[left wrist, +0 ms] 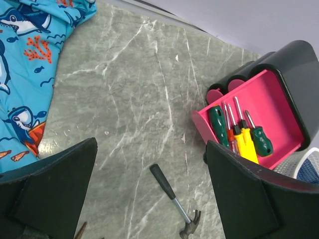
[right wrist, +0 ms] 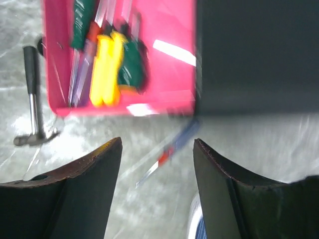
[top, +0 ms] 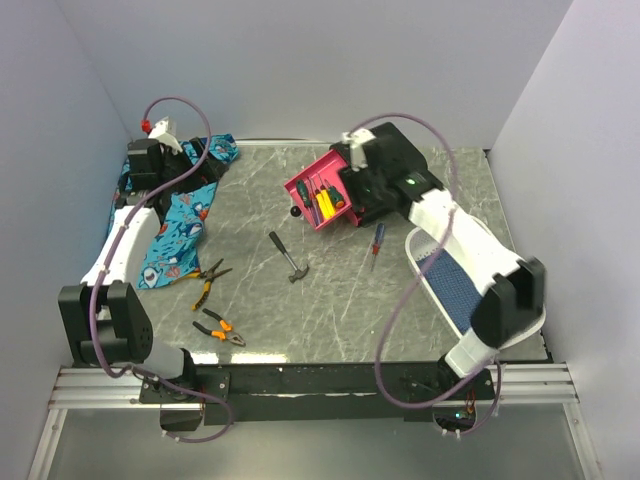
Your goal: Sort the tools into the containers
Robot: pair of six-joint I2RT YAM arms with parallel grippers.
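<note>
The screwdriver [right wrist: 167,152] is on the table [right wrist: 154,219] just off the drawer [right wrist: 169,74] corner, lying diagonal, handle toward it. Looks like the right gripper [right wrist: 157,144] hangs over that spot, spread and empty; the left gripper [left wrist: 151,149] is well apart.

Left arm [top: 120,250]: stretched forward along the left side, wrist near the far left corner.
Left tool [left wrist: 151,147]: fingers spread wide, gripping nothing.
Right arm [top: 470,270]: elbow raised, forearm angled forward and inward.
Right tool [right wrist: 157,144]: pointing down, fingers parted, gripping nothing.
</note>
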